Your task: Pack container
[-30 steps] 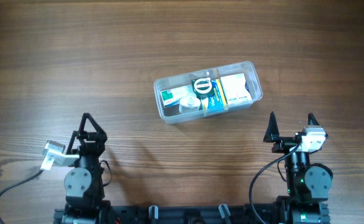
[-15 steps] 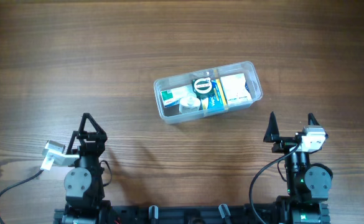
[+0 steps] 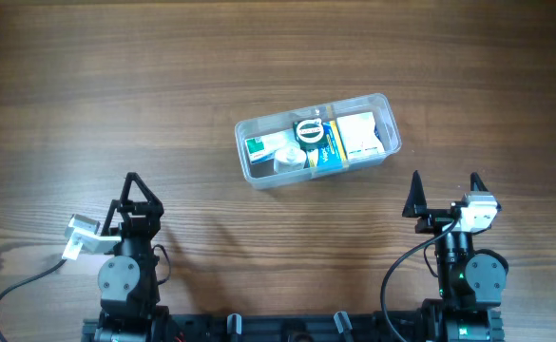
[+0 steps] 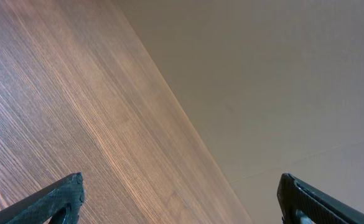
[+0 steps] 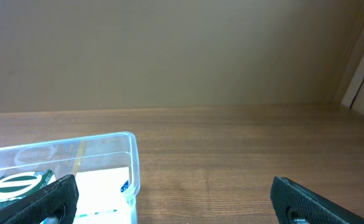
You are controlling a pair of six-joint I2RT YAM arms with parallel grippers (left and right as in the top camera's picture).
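Plainly the container (image 3: 390, 123) sits right of centre on the table (image 3: 163, 76), skewed so its right end lies farther from the arms. It looks close to full: a green-and-white box (image 3: 257, 147) at its left end, a blue-and-yellow box (image 3: 329, 147) in the middle, a white box (image 3: 358, 135) at its right end, and a round black-and-white cap (image 3: 308, 130) apparently riding on top of them. I cannot see a lid in any view.

That cap is my first worry. If it stands proud of the rim, anything pressed down over it may tip it out or jam. The tub is also thin, light-looking plastic on smooth wood, so a one-sided nudge would likely slide or spin it rather than seat anything.

The right gripper (image 3: 445, 180) hangs near the table's front edge, its jaws spread wide and empty, with the tub's corner low in its wrist view. A careless forward reach could clip that corner. The left gripper (image 4: 180, 186) is equally wide and empty, looking at bare wood, well apart from the tub.
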